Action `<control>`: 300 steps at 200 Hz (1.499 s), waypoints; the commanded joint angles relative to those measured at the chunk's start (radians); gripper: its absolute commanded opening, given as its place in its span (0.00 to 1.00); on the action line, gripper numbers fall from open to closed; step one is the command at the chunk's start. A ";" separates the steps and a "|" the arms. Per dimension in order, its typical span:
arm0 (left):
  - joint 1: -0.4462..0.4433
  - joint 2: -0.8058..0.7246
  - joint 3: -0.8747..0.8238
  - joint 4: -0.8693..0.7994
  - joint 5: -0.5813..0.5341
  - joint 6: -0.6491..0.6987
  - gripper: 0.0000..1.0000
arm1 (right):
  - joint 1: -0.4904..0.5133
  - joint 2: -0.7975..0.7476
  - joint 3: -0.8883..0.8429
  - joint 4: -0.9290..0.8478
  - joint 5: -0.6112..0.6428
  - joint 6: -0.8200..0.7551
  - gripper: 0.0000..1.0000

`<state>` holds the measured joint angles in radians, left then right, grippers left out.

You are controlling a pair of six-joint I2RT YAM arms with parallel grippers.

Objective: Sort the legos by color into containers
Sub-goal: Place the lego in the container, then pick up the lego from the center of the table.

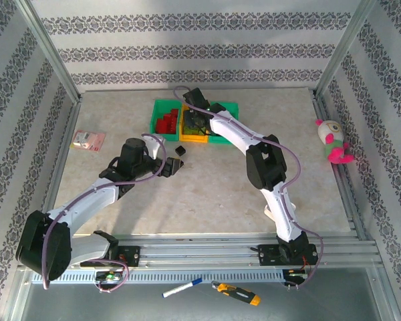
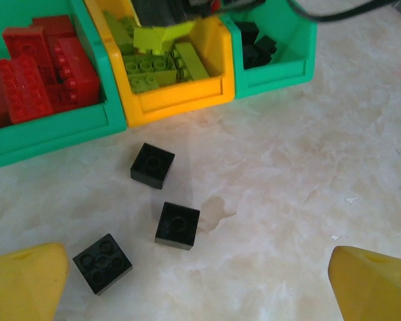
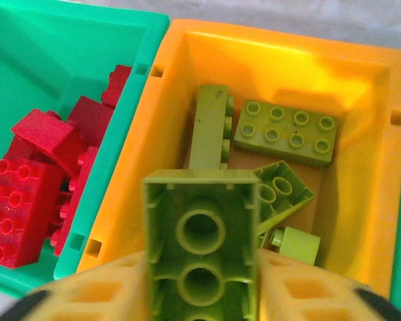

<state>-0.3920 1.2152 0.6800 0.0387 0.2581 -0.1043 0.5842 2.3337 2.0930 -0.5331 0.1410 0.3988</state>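
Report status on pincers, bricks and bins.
Left pincer open over three loose black bricks. Right pincer gripping lime brick above yellow bin. Nothing seen blocking either.

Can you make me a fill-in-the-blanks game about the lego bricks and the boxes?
1. The three loose bricks on the table are all ____.
2. The red bricks fill the left bin, which is coloured ____.
3. The right gripper holds a lime green brick over the middle bin, which is coloured ____.
4. The left gripper hovers over the loose bricks with its jaws ____.

Missing words: black, green, yellow, open.
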 commanded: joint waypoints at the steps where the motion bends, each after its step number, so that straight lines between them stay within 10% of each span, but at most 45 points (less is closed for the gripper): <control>1: -0.010 0.047 0.049 -0.007 -0.021 -0.013 0.99 | -0.007 -0.020 0.067 -0.057 -0.006 -0.004 0.58; 41: -0.008 0.192 0.162 -0.100 -0.176 -0.192 0.99 | -0.007 -0.169 -0.070 -0.031 -0.001 -0.044 0.76; 132: 0.035 0.566 0.591 -0.674 -0.305 -0.469 1.00 | 0.025 -0.516 -0.505 0.117 -0.110 -0.105 0.84; 300: 0.044 0.741 0.664 -0.749 -0.235 -0.595 0.49 | 0.077 -0.517 -0.520 0.117 -0.126 -0.089 0.86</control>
<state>-0.3580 1.9430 1.3117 -0.6682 0.0086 -0.6865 0.6525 1.8286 1.5661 -0.4210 0.0174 0.3145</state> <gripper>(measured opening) 0.537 0.863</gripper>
